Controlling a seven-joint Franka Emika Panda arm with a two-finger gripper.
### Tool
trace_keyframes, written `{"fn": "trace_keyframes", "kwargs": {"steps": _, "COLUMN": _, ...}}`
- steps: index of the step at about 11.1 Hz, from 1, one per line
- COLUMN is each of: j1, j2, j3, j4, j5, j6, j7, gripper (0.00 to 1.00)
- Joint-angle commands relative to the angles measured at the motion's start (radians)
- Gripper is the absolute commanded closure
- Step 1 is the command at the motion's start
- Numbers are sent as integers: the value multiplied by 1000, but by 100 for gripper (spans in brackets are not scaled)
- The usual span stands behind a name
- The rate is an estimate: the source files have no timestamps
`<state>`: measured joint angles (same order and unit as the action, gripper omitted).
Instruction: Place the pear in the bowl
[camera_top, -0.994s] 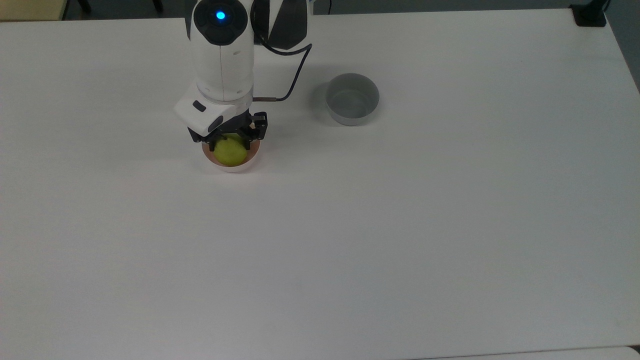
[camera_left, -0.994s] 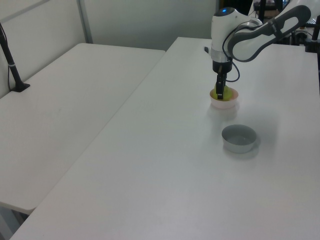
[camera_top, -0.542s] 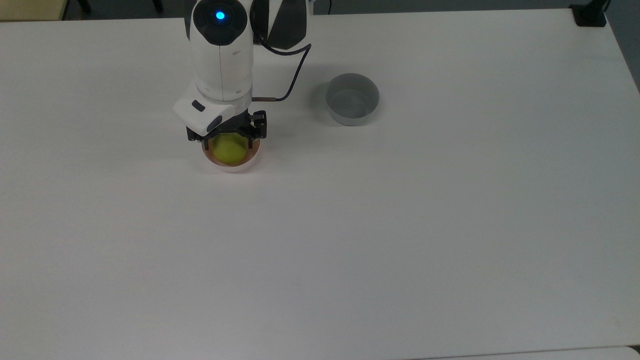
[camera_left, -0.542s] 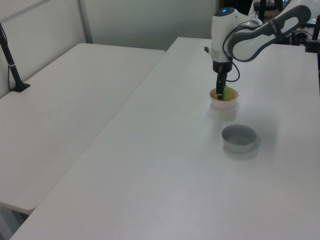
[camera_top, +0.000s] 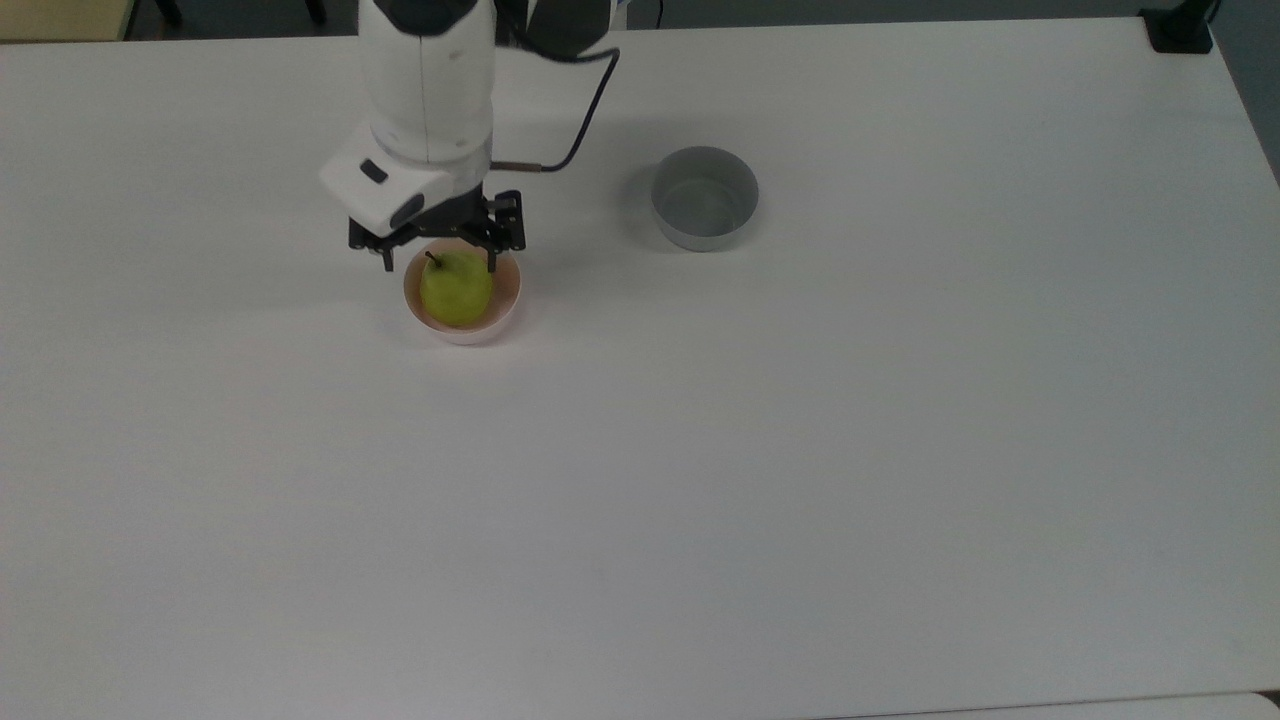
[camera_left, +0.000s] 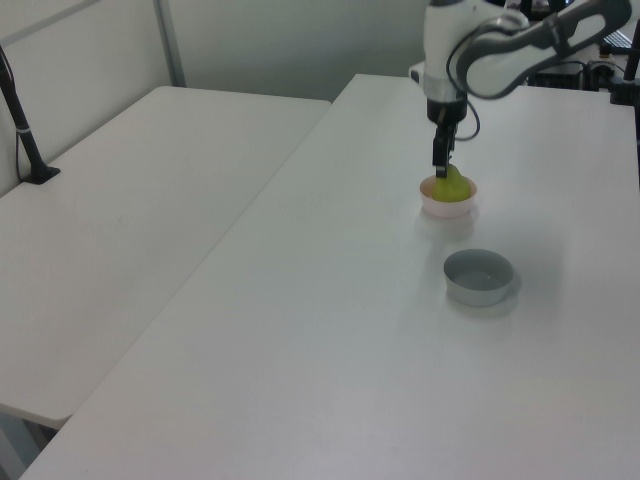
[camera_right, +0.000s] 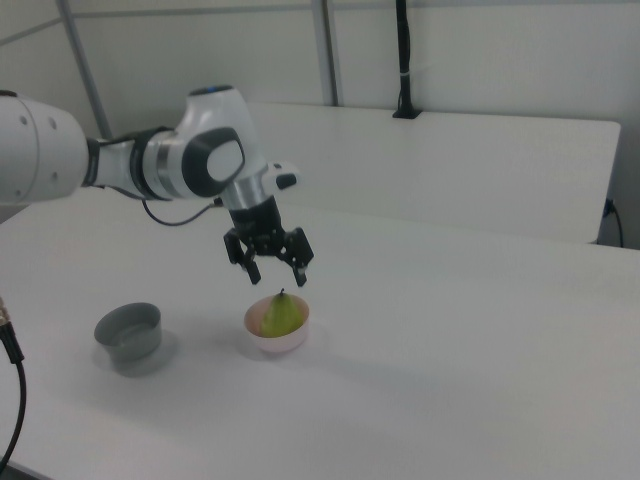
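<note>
The pear (camera_top: 456, 288) has been released into the pink bowl (camera_top: 505, 308) (stem up); the gripper (camera_right: 272, 272), fingers spread, has been lifted clear, so placement looks complete.

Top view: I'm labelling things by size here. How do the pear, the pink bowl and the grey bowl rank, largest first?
1. Pink bowl and grey bowl: they look nearly the same width, so I would not rank one above the other.
2. Pear: clearly smaller, sitting inside the pink bowl's rim.
</note>
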<state>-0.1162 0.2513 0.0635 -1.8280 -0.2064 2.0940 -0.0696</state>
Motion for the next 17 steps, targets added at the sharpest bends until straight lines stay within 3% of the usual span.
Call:
{"fn": "trace_keyframes", "kwargs": {"steps": 1, "j1": 9, "j2": -90, "j3": -2, "j4": 61, "j5": -5, "j6": -132, "j7": 21, "gripper": 0}}
{"fn": "trace_keyframes", "kwargs": {"steps": 2, "j1": 10, "j2": -119, "j3": -2, "j4": 74, "j5": 7, "j6": -173, "j7": 21, "gripper": 0}}
{"fn": "trace_keyframes", "kwargs": {"steps": 4, "j1": 6, "j2": -197, "j3": -10, "j4": 105, "j5": 124, "j6": -257, "j7": 19, "gripper": 0}}
{"fn": "trace_keyframes", "kwargs": {"steps": 6, "j1": 4, "j2": -263, "j3": -19, "j4": 124, "j5": 185, "j6": -368, "j7": 17, "gripper": 0}}
{"fn": "trace_keyframes", "kwargs": {"steps": 9, "j1": 12, "j2": -320, "j3": -40, "j4": 125, "j5": 283, "j6": -402, "j7": 22, "gripper": 0}}
{"fn": "trace_keyframes", "kwargs": {"steps": 17, "j1": 20, "j2": -302, "j3": -39, "j4": 125, "j5": 288, "j6": -381, "j7": 14, "gripper": 0}}
